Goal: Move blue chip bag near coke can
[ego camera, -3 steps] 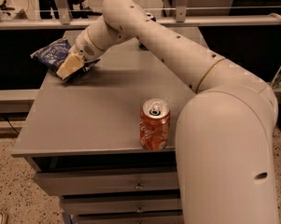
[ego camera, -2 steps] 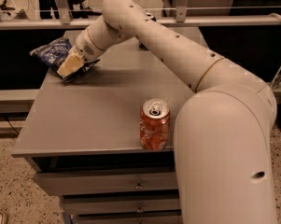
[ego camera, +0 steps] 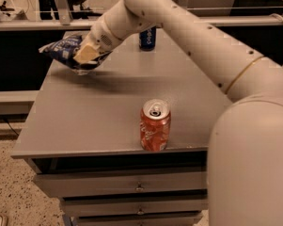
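Grey drawer-fronted table (ego camera: 108,107) fills the view, and the white arm (ego camera: 192,41) crosses it from 4 o'clock toward 10 o'clock. At 10 o'clock the gripper (ego camera: 87,55) is clamped on the blue chip bag (ego camera: 60,50), crinkled dark blue with white print (unreadable). The coke can (ego camera: 155,125), red-orange with white script, stands at 6 o'clock by the front edge, well apart. A dark blue soda can (ego camera: 147,39) stands at 12 o'clock, partly behind the arm.

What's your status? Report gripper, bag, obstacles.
Gripper at far left corner of table, fingers shut on blue chip bag. Coke can upright near front edge, well apart. Pepsi can at back, off the line between them.
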Controlling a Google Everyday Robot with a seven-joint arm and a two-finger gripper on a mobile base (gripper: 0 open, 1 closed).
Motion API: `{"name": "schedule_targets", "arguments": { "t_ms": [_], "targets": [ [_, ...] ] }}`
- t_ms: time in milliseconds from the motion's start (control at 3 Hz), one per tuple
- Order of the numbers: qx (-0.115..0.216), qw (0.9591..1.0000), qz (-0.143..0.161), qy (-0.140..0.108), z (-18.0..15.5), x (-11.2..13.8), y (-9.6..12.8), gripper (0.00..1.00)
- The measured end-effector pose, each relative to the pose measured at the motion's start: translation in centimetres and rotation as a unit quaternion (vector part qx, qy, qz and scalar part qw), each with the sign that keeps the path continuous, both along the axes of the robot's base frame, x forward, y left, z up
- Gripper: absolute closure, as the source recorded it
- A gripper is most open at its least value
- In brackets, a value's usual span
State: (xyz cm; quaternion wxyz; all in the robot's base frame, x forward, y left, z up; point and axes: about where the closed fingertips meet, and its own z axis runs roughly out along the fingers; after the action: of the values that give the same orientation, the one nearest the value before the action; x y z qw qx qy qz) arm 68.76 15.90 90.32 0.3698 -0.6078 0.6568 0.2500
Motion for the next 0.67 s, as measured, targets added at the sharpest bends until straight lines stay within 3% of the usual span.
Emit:
{"name": "schedule_targets", "arguments": {
  "t_ms": [333,667],
  "targets": [
    [-0.006,0.9996,0.021,-0.019,2.6,-2.5,-4.9,1.00],
    [-0.026,0.9969,0.069,-0.029,3.2,-5.5,-9.4,1.00]
  ]
}}
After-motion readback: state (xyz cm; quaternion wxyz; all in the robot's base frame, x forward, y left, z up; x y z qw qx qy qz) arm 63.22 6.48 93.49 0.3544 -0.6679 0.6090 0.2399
